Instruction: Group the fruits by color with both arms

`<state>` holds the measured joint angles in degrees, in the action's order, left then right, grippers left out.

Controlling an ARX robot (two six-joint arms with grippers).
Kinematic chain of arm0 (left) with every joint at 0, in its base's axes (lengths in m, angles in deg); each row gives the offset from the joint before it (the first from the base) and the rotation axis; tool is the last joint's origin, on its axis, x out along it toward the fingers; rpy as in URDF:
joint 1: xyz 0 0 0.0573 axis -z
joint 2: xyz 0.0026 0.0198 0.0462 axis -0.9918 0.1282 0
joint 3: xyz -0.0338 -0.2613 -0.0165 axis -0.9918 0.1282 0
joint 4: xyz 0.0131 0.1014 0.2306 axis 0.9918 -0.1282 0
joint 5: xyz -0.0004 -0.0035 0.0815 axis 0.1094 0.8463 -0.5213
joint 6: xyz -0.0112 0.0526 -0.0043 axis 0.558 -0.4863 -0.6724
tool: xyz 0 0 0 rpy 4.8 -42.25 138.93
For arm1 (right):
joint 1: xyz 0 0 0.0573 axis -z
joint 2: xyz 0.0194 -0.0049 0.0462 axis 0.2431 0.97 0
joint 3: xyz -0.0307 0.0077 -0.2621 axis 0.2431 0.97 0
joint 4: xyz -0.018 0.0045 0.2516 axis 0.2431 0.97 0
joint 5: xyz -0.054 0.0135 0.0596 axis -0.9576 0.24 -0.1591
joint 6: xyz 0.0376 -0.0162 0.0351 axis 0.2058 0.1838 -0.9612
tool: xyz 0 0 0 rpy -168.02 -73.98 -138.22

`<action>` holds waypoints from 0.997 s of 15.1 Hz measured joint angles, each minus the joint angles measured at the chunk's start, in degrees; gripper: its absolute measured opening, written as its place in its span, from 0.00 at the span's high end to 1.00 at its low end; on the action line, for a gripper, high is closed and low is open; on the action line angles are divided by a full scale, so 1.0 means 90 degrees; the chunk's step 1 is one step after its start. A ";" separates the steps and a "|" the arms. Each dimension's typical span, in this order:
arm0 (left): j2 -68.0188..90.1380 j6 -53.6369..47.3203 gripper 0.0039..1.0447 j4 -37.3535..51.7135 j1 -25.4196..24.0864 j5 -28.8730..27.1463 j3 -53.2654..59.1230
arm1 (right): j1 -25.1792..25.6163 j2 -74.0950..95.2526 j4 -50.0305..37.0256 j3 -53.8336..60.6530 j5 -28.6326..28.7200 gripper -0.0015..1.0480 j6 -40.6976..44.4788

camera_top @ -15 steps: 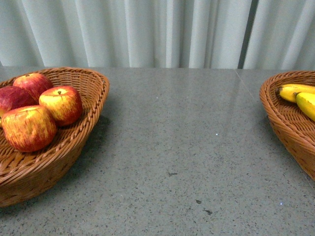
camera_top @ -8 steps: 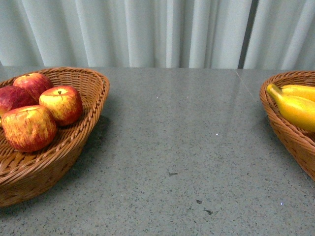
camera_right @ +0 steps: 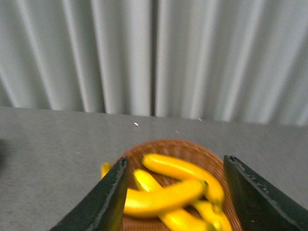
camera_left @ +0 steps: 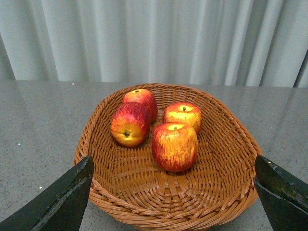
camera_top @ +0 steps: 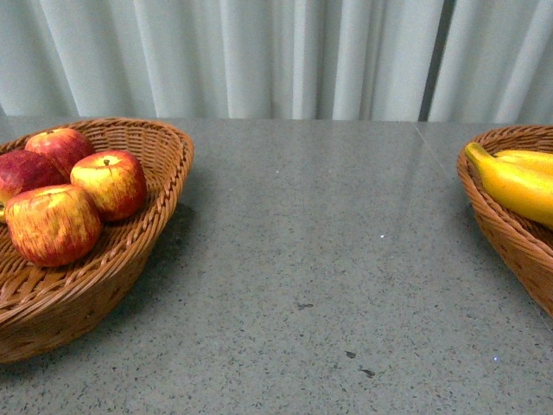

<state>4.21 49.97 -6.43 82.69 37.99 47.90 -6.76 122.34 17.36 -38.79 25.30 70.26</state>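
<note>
Several red apples streaked with yellow [camera_top: 108,183] lie in the left wicker basket [camera_top: 147,251]. They also show in the left wrist view [camera_left: 174,146]. My left gripper [camera_left: 173,192] is open and empty, hanging above the near rim of that basket [camera_left: 168,211]. Yellow bananas [camera_top: 518,186] lie in the right wicker basket [camera_top: 510,238]. In the right wrist view several bananas [camera_right: 161,198] are piled in that basket [camera_right: 168,147], slightly blurred. My right gripper [camera_right: 175,192] is open and empty above them. Neither arm shows in the front view.
The grey speckled table [camera_top: 320,259] stretches between the two baskets. A pale pleated curtain [camera_top: 285,52] hangs behind the table's far edge. The right basket is cut off by the edge of the front view.
In the right basket a thick banana has come to lie on top of the others, its tip pointing left. The apples have barely shifted.
</note>
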 joint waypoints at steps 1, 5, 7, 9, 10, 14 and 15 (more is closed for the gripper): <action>0.0000 0.0000 0.06 0.0000 0.0000 0.0000 0.0000 | 0.0250 -0.0704 0.0262 0.0641 -0.0265 0.51 -0.0165; 0.0000 0.0000 0.06 0.0000 0.0000 0.0002 0.0000 | 0.0401 -0.3121 0.0495 0.2300 -0.0083 0.96 -0.0294; 0.0000 0.0000 0.06 0.0000 0.0000 0.0000 0.0000 | -0.0226 -0.3334 0.0495 0.2759 -0.0867 0.98 -0.0330; 0.0000 0.0000 0.06 0.0000 0.0000 0.0002 0.0000 | -0.0845 -0.3555 0.0342 0.2968 -0.1280 0.98 -0.0340; 0.0000 0.0000 0.06 -0.0002 0.0000 0.0002 0.0000 | -0.0809 -0.3645 0.0330 0.3104 -0.1341 0.98 -0.0340; 0.0000 0.0000 0.06 -0.0002 0.0000 0.0002 0.0000 | -0.0811 -0.3840 0.0267 0.3393 -0.1345 0.98 -0.0340; 0.0000 0.0000 0.06 0.0000 0.0000 0.0002 0.0000 | -0.0811 -0.3864 0.0236 0.3424 -0.1345 0.98 -0.0340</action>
<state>4.21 49.97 -6.43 82.69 38.02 47.90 -14.06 87.56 19.48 -7.97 13.19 67.20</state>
